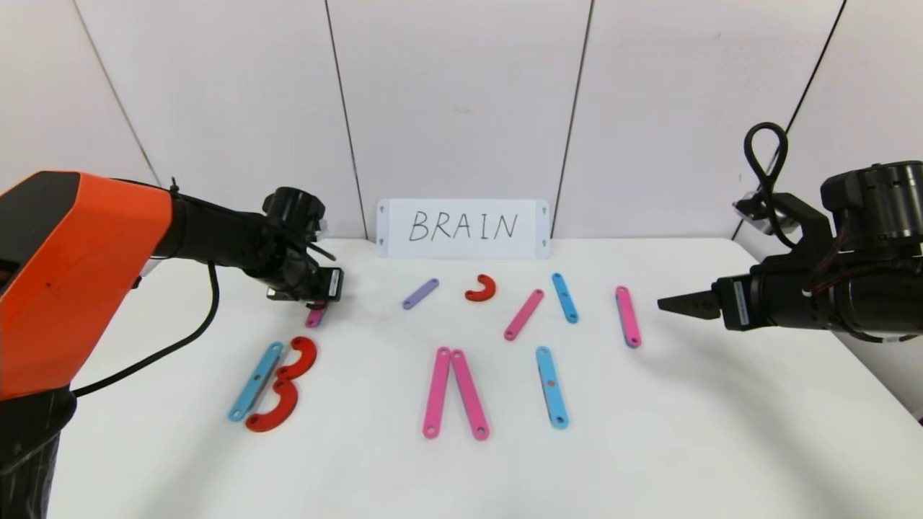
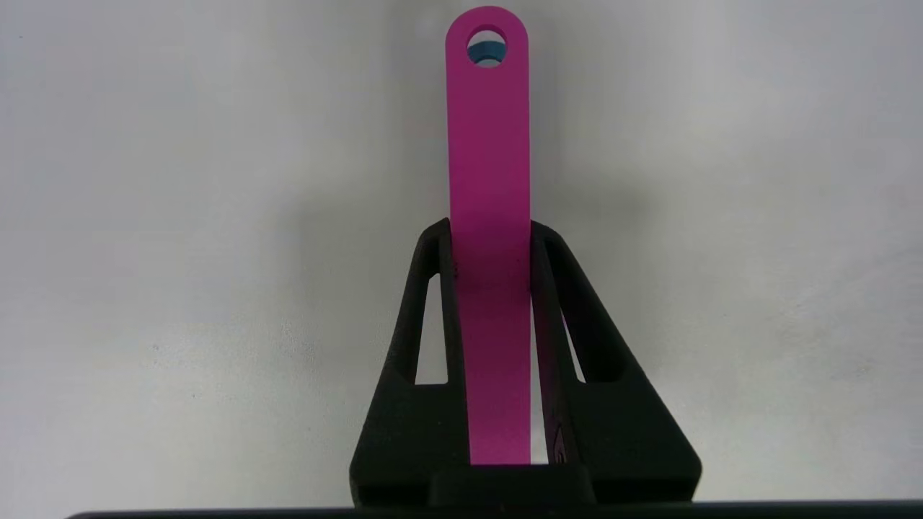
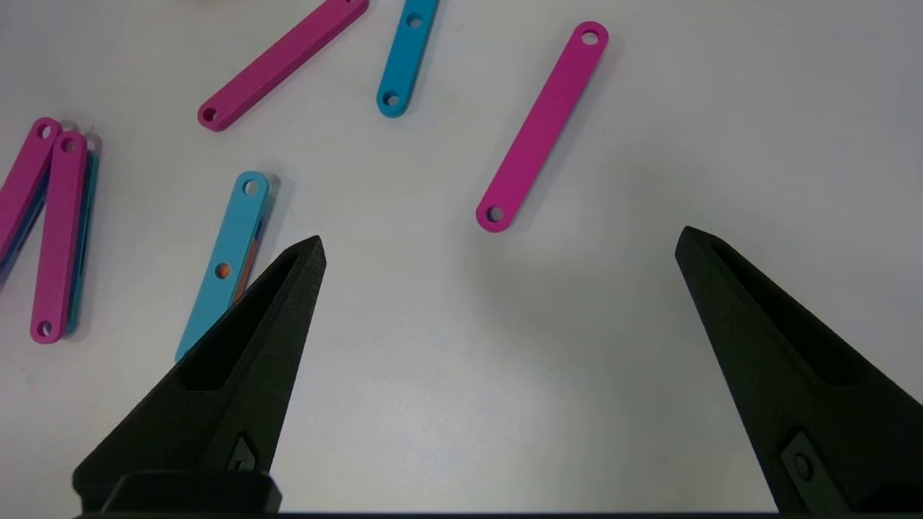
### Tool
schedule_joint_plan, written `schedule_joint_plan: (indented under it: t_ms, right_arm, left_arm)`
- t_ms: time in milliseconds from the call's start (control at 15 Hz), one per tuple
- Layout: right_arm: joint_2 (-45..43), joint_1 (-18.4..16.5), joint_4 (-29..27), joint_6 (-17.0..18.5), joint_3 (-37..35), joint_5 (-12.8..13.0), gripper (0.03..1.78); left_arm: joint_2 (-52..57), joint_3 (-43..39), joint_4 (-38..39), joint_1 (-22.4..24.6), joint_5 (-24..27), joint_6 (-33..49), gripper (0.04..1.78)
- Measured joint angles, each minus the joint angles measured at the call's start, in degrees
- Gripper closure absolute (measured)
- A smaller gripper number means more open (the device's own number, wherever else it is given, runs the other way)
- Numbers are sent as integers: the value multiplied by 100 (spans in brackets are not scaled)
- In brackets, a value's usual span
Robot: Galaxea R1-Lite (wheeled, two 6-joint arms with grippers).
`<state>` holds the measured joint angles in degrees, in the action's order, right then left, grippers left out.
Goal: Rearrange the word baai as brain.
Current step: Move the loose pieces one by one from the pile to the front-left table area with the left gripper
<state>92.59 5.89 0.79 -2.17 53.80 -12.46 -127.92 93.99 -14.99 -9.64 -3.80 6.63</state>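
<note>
Flat plastic strips lie on the white table (image 1: 649,432). At the left a light-blue bar (image 1: 255,381) and two red curves (image 1: 283,385) form a B. In the middle two pink bars (image 1: 454,393) meet at the top, beside a light-blue bar (image 1: 551,387). Farther back lie a lilac bar (image 1: 420,293), a red curve (image 1: 482,288), a pink bar (image 1: 524,314), a blue bar (image 1: 565,297) and a pink bar (image 1: 628,316). My left gripper (image 1: 315,306) is shut on a pink bar (image 2: 489,180), above the B. My right gripper (image 1: 674,304) is open and empty, right of the pink bar (image 3: 542,127).
A white card (image 1: 463,228) handwritten "BRAIN" stands against the back wall. The table's right edge runs close to my right arm.
</note>
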Motion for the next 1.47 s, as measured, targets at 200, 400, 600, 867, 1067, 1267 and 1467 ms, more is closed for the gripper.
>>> schedule_joint_plan:
  t_ms: [200, 400, 600, 867, 1067, 1267, 1467]
  right_arm:
    - [5, 0, 2, 0, -7, 0, 11]
    - [2, 12, 5, 0, -22, -2, 11]
    - [2, 15, 5, 0, -27, 0, 11]
    - [-6, 17, 5, 0, -35, -2, 11]
    - [-2, 39, 6, 0, -49, 6, 11]
    - [7, 61, 6, 2, -61, 9, 11]
    - [7, 69, 6, 0, -63, 9, 11]
  left_arm:
    - [444, -39, -451, -149, -10, 279, 151]
    - [1002, -68, -1193, -490, -16, 887, 151]
    - [1454, -380, -1668, -848, -62, 1442, 151]
    - [1741, -1290, -1340, -1051, -239, 1563, 151]
    - [1804, -1980, -848, -1113, -252, 1643, 151]
    - [1799, -2343, -560, -1235, -250, 1652, 151]
    - [1771, -2442, -547, -1325, -256, 1649, 151]
